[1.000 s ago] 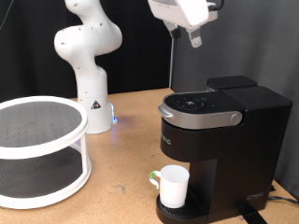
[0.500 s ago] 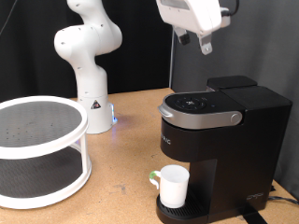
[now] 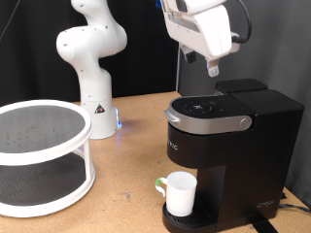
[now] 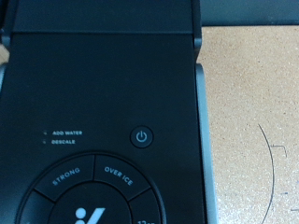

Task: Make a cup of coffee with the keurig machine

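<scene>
The gripper is hanging above the keurig machine, nothing between its fingers; I cannot tell whether they are apart or together. The matte-black boxy machine is sitting on the cork-textured table, lid closed, its round power button showing. The small white cup is standing under the rounded brew head.

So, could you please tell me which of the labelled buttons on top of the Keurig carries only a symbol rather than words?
It is the round power button on the keurig machine. It shows just the power icon, while the STRONG button and OVER ICE button below it carry text.
</scene>
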You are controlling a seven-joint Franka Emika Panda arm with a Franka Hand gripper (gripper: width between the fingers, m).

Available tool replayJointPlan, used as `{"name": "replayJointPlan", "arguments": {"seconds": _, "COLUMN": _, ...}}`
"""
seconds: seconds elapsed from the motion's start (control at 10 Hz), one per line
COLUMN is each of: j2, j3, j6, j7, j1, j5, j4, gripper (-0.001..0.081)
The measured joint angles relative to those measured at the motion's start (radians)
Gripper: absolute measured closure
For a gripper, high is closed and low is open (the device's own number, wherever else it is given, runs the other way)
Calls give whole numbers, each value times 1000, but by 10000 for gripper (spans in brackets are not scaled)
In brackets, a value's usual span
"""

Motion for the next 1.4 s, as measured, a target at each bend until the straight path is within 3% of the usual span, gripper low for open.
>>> {"name": "replayJointPlan", "arguments": {"seconds": 0.2, "j2": 3, "j3": 4, "j6": 29, "j7": -2, "j1": 0, "j5": -11, "j4": -30, "gripper": 32}}
{"name": "replayJointPlan", "arguments": {"seconds": 0.3, "j2": 4, "j3": 6, "j6": 45, "j7": -5, "j1": 0, "j5": -18, "j4": -48, "gripper": 214}}
{"name": "replayJointPlan", "arguments": {"seconds": 0.4, "j2": 5, "j3": 8, "j6": 61, "j7": -10, "j1": 0, "j5": -22, "j4": -65, "gripper": 214}}
{"name": "replayJointPlan", "arguments": {"seconds": 0.6, "j2": 6, "j3": 16, "j6": 124, "j7": -13, "j1": 0, "j5": -27, "j4": -104, "gripper": 532}}
{"name": "replayJointPlan", "arguments": {"seconds": 0.7, "j2": 7, "j3": 22, "j6": 164, "j7": -13, "j1": 0, "j5": -27, "j4": -122, "gripper": 532}}
{"name": "replayJointPlan", "arguments": {"seconds": 0.8, "j2": 8, "j3": 29, "j6": 194, "j7": -13, "j1": 1, "j5": -27, "j4": -135, "gripper": 713}}
{"name": "replayJointPlan", "arguments": {"seconds": 0.9, "j2": 8, "j3": 33, "j6": 208, "j7": -13, "j1": 2, "j5": -26, "j4": -144, "gripper": 777}}
{"name": "replayJointPlan", "arguments": {"seconds": 1.4, "j2": 10, "j3": 45, "j6": 226, "j7": -13, "j1": 5, "j5": -27, "j4": -180, "gripper": 805}}
